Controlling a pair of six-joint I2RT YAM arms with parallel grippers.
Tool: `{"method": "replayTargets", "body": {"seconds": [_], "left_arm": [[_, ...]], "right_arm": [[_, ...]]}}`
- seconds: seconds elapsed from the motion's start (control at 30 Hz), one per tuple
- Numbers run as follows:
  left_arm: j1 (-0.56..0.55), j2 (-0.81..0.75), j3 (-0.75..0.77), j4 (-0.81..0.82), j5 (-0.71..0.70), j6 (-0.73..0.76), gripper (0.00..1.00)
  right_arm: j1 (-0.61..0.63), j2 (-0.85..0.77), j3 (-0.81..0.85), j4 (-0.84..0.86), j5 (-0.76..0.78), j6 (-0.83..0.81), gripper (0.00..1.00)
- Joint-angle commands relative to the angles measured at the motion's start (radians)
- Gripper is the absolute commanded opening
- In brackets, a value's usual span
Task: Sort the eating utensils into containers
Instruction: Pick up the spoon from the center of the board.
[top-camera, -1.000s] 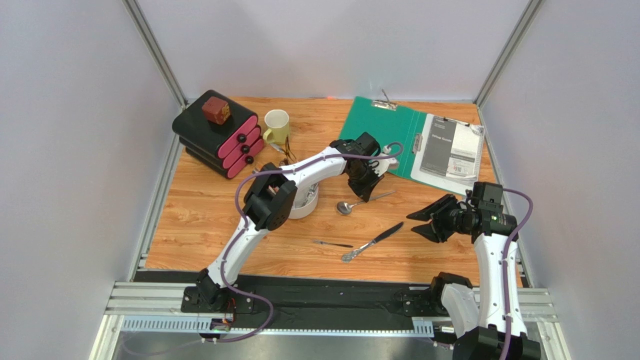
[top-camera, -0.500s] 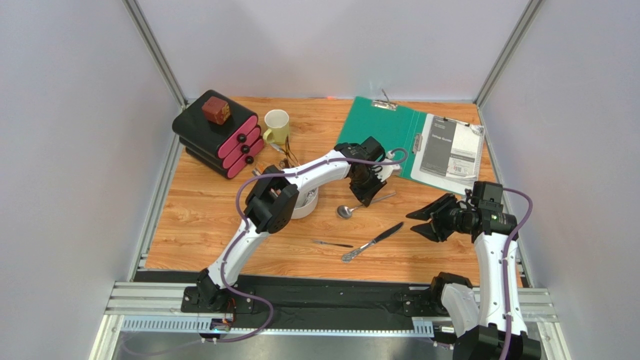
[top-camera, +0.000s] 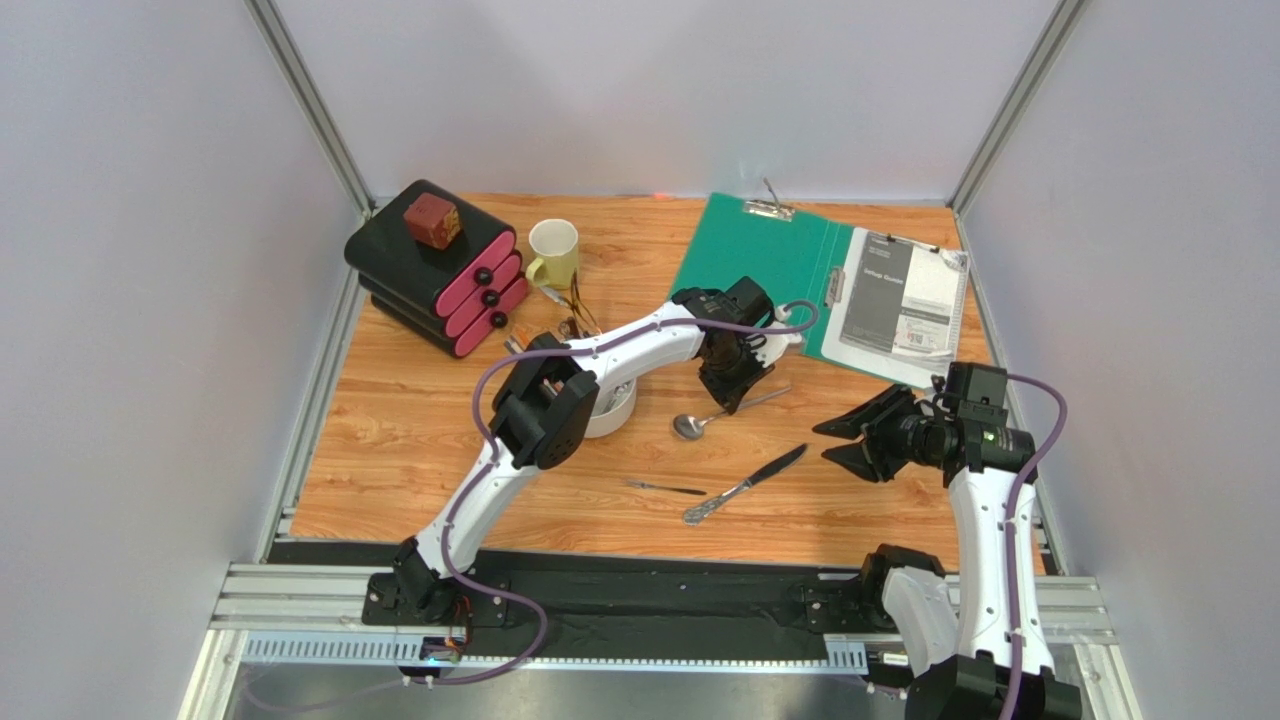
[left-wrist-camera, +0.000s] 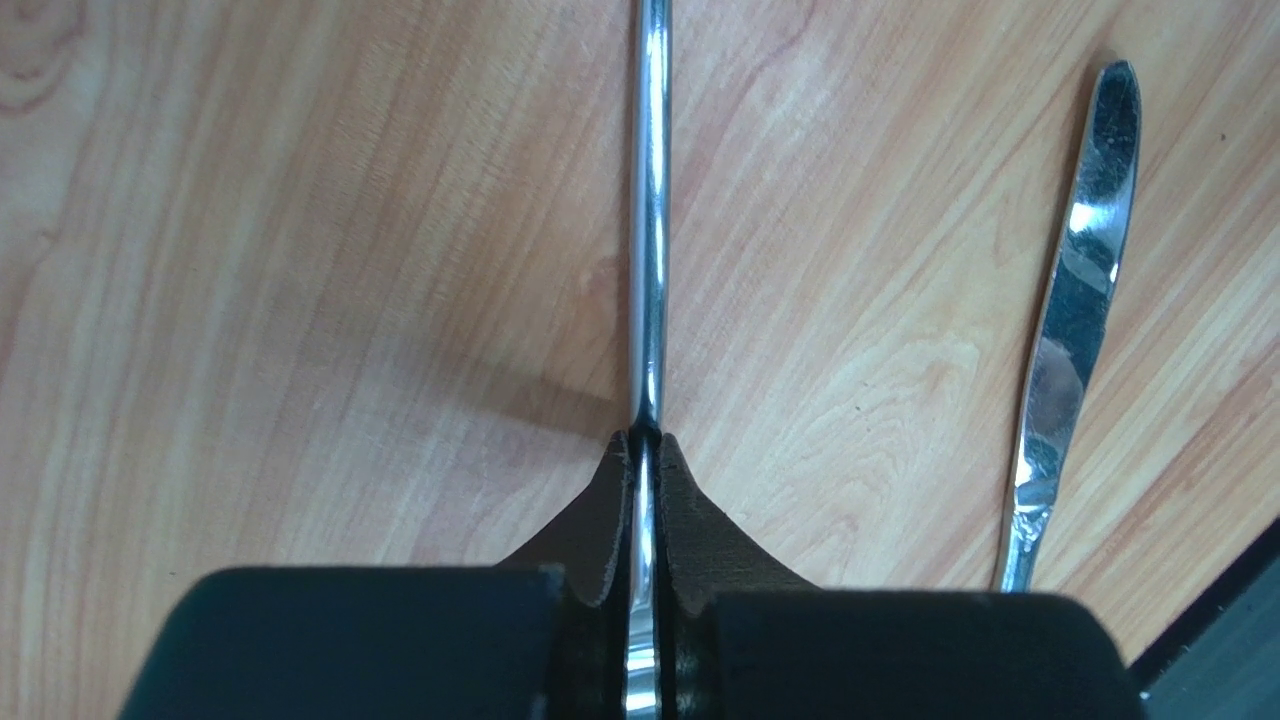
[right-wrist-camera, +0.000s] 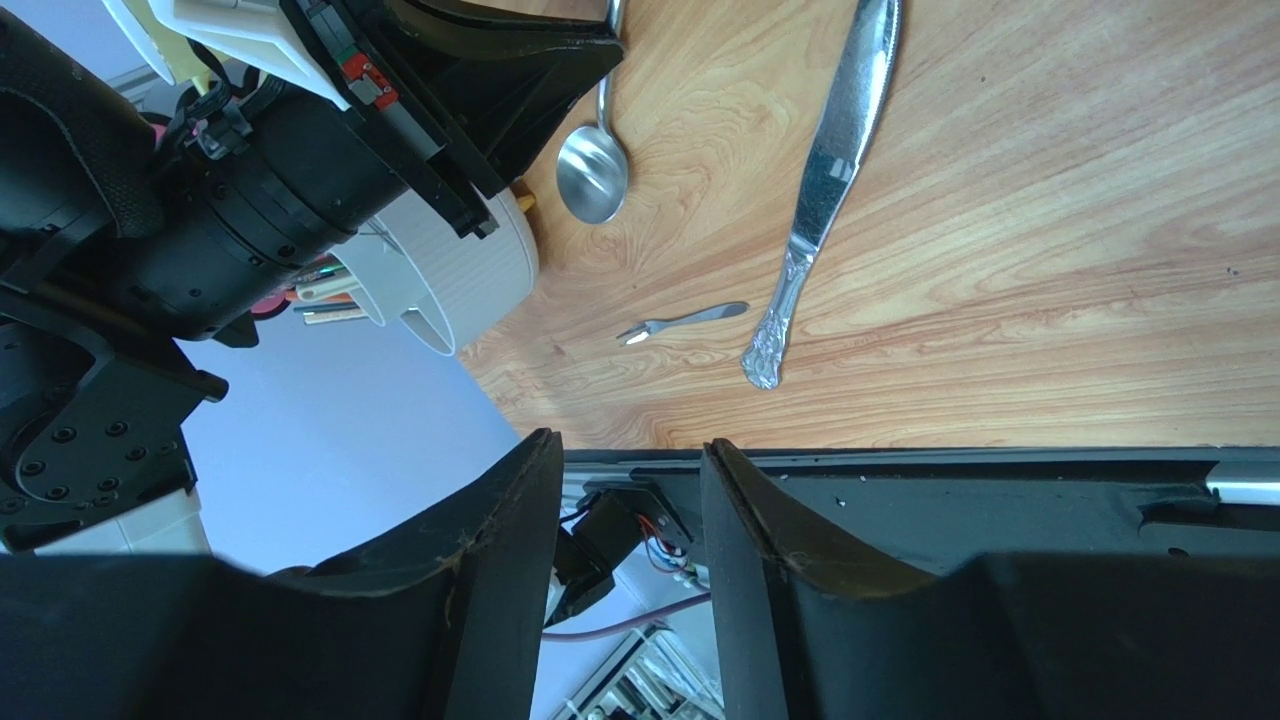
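Top external view: left gripper (top-camera: 733, 396) low over the wooden table (top-camera: 406, 450), clamped on a slim silver spoon (top-camera: 693, 426).
Left wrist: its dark fingers (left-wrist-camera: 598, 521) pinch the handle. Right wrist: the right gripper (right-wrist-camera: 631, 450) stands spread apart, and the spoon's bowl rests on the wood beside the round white partitioned holder (right-wrist-camera: 469, 278).

Bright even light, soft shadows, sharp focus

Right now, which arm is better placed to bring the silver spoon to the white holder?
Left. The left gripper is shut on the handle of the silver spoon, and the white holder stands close beside that arm. The right gripper is open, empty and farther away.
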Motion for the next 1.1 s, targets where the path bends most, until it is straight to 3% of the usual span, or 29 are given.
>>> {"method": "replayTargets", "body": {"seconds": [0.0,0.23,0.43,0.53,0.77,0.87,1.07], "left_arm": [[-0.012,-0.019,0.036,-0.098,0.056,-0.018,0.00],[0.005,-0.211,-0.015,0.025,0.094,-0.121,0.00],[0.091,-0.403,-0.205,0.233,0.113,-0.271,0.00],[0.129,-0.463,-0.236,0.240,0.114,-0.285,0.00],[0.201,-0.751,-0.462,0.378,-0.074,-0.334,0.00],[0.285,-0.825,-0.533,0.416,-0.096,-0.361,0.00],[0.324,-0.958,-0.627,0.445,-0.191,-0.387,0.00]], "right_arm": [[-0.004,-0.029,-0.026,0.025,-0.015,0.019,0.44],[-0.005,-0.032,-0.028,0.024,0.003,0.026,0.44],[-0.005,0.001,-0.011,0.033,-0.030,0.083,0.44],[-0.005,0.018,0.029,0.035,-0.014,0.086,0.44],[-0.005,0.070,0.060,0.074,-0.009,0.135,0.44],[-0.007,0.086,0.058,0.114,-0.006,0.155,0.44],[-0.005,0.124,0.080,0.148,0.006,0.163,0.44]]}}
